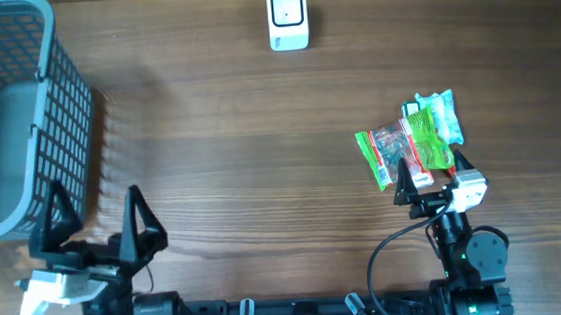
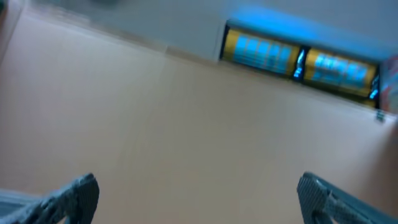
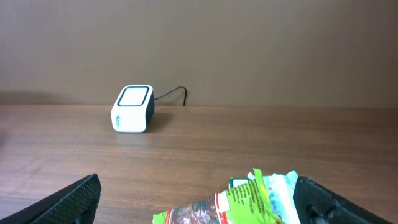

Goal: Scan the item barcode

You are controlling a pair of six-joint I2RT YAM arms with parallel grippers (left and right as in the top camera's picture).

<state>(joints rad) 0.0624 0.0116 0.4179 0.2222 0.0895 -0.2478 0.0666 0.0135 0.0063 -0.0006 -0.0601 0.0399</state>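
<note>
The item is a green and red snack packet (image 1: 406, 146) lying flat at the right of the table, with a teal and white packet (image 1: 439, 113) tucked against its far side. The white barcode scanner (image 1: 288, 20) stands at the back centre, its window facing up. My right gripper (image 1: 433, 176) hovers open over the near edge of the green packet (image 3: 239, 204), which lies low between the spread fingers, nearer the right one; the scanner (image 3: 132, 109) is far ahead to the left. My left gripper (image 1: 97, 212) is open near the front left, holding nothing.
A grey mesh basket (image 1: 36, 110) fills the back left corner, close beside the left arm. The left wrist view is blurred: a plain pale surface between the left gripper's (image 2: 196, 199) fingers and a yellow and blue strip (image 2: 298, 61) at its top edge.
</note>
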